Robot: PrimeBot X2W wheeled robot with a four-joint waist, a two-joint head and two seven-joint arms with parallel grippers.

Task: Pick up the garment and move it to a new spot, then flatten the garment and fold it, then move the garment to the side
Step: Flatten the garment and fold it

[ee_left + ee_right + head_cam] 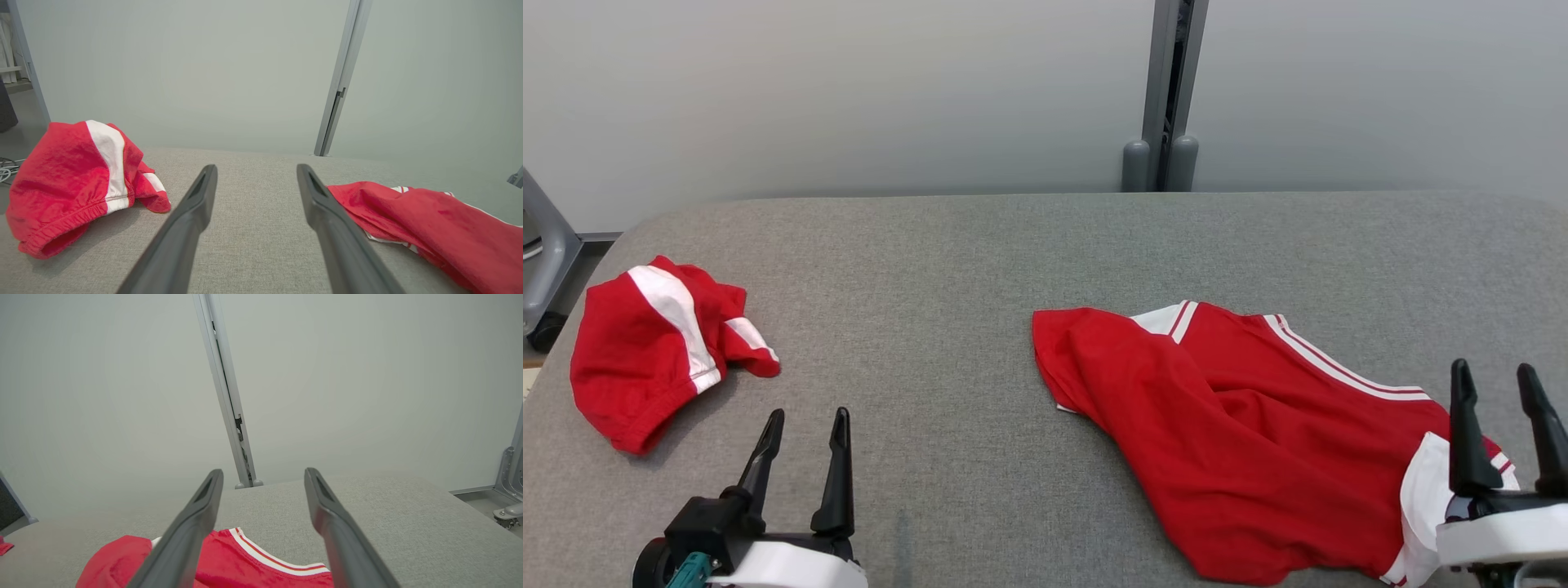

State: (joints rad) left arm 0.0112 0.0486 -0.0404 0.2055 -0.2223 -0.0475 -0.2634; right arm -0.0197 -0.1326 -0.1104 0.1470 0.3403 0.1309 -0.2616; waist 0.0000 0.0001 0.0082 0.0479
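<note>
My left gripper (809, 412) hovers spread over the bare tabletop (980, 269). My right gripper (1493, 367), also spread and empty, sits by the sleeve of the red shirt (1241, 441). It lies rumpled at the tabletop's right, so I judge that flattening, folding and moving aside are not yet done.

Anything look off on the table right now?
Nothing damaged or spilled. The shirt lies rumpled at the right of the table, one side flopped over itself, not flat. The shorts sit bunched up by the left edge.
</note>
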